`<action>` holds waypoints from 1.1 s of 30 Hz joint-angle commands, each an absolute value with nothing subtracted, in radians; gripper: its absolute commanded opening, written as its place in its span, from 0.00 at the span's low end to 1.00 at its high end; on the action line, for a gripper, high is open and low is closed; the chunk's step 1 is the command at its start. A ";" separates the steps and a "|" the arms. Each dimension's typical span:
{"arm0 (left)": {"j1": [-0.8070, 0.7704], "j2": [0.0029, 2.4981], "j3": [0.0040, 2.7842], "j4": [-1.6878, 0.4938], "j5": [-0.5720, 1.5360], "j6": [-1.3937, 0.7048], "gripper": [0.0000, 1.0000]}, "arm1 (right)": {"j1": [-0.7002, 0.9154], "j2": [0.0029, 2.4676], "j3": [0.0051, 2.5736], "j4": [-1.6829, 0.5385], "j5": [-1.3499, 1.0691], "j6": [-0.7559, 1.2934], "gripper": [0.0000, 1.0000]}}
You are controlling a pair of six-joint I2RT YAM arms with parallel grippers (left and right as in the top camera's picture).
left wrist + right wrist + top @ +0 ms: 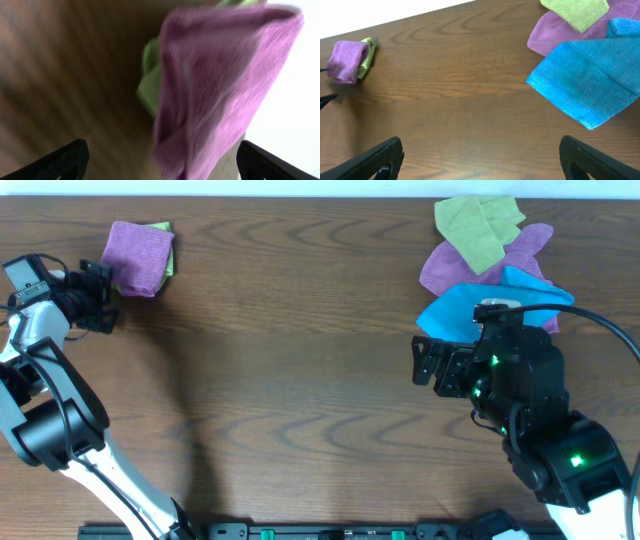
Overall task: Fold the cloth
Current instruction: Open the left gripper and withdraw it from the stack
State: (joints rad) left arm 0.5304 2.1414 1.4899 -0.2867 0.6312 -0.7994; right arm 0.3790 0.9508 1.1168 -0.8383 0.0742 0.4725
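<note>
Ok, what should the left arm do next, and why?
Probably draw the left gripper back from the stack. Its jaws stand open, gripping nothing, and the purple cloth already lies folded on the green cloth.

This looks like a robotics lab. A left arm and a right arm stand at the near edge of a wood-grain bench, with a black cable trailing and a plain white wall past the far edge.

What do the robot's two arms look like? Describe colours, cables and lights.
Both have black joint housings, white links and black jaws. The left arm shows thin black cables; the right arm shows glowing green lights and a black cable arcing beside it.
</note>
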 commanded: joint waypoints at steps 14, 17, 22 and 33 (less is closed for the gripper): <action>0.591 1.606 1.488 -0.765 0.633 -0.130 0.96 | 0.385 0.950 1.117 -0.861 0.205 0.470 0.99; 0.545 1.467 1.488 -0.819 0.593 -0.107 0.96 | 0.385 0.950 1.117 -0.874 0.205 0.470 0.99; 0.445 1.260 1.488 -0.831 0.595 -0.167 0.95 | 0.385 0.950 1.117 -0.876 0.205 0.470 0.99; 0.405 1.116 1.488 -0.845 0.595 -0.194 0.95 | 0.385 0.950 1.117 -0.875 0.205 0.470 0.99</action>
State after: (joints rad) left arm 0.4084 1.1126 1.4830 -0.8417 0.6018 -0.1864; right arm 0.3790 0.9508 1.1168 -0.8738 0.1917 0.4713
